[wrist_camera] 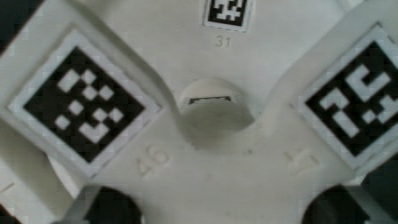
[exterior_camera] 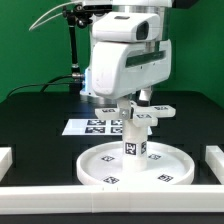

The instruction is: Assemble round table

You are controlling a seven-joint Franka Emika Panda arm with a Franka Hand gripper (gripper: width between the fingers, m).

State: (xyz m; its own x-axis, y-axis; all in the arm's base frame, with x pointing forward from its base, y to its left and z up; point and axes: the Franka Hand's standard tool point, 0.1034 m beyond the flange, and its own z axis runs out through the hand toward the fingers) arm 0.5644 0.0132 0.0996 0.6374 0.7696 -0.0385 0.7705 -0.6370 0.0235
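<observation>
A: Holding anything with the gripper (exterior_camera: 136,103)?

B: Yes. Pinching the middle of the cross base (wrist_camera: 210,150) between the 2 jaws, snug on both sides.

A: And right under the jaws?

B: See the leg (exterior_camera: 132,140) there, standing straight up in the middle of the round disc (exterior_camera: 100,172). Looks joined to the disc already.

A: All done, then?

B: Not yet. Seems like 2 of 3 parts joined. Need to fix the cross base tight on top of the leg, maybe by turning, then let go.
</observation>
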